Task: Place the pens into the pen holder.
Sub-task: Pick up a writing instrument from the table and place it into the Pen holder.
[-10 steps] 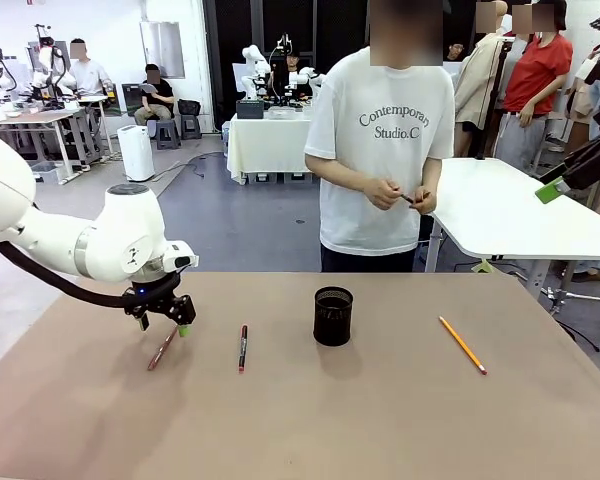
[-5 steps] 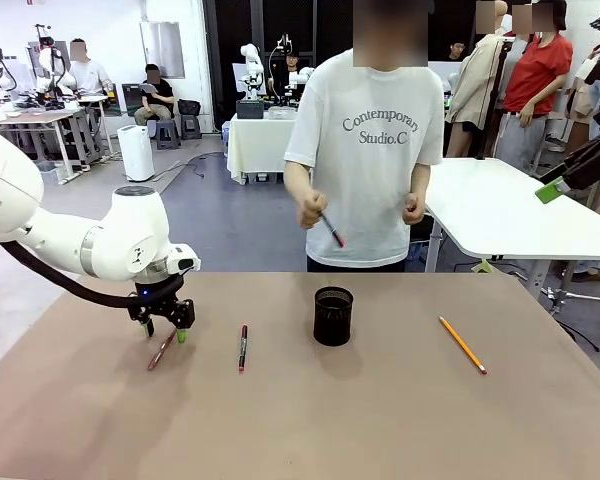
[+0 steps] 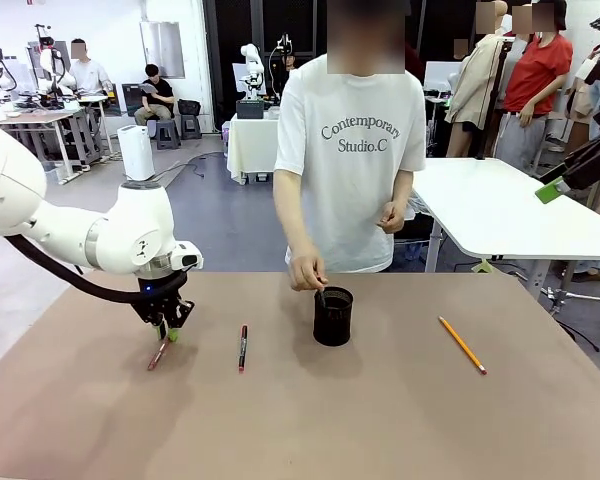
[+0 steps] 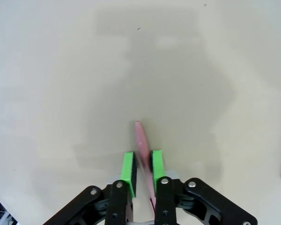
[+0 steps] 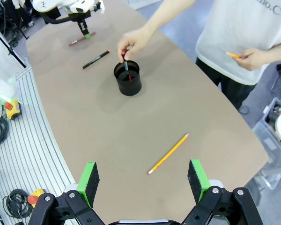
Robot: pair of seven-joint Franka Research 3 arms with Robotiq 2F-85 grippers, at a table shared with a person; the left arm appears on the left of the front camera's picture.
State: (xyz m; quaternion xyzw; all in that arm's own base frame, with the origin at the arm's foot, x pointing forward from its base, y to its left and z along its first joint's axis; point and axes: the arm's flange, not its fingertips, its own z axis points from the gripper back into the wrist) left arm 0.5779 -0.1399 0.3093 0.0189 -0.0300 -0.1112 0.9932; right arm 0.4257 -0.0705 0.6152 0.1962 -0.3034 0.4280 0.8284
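A brownish-red pen (image 3: 159,353) (image 4: 141,138) lies on the brown table at the left. My left gripper (image 3: 168,334) (image 4: 142,165) stands over its far end, and its green pads press the pen from both sides. A dark pen with red ends (image 3: 242,347) (image 5: 96,59) lies to its right. The black mesh pen holder (image 3: 332,316) (image 5: 128,78) stands mid-table, and a person's hand (image 3: 307,272) lowers a pen into it. A yellow pencil (image 3: 462,345) (image 5: 168,153) lies at the right. My right gripper (image 5: 144,176) hangs open high at the far right.
The person stands at the table's far edge, with a short orange pencil in the other hand (image 5: 250,58). A white table (image 3: 510,205) stands behind at the right. One green pad (image 3: 550,190) of my right gripper shows high at the right edge.
My left gripper has stayed low over the brownish-red pen and its jaws have closed from wide open. The person has stepped left and brought a pen down into the holder.
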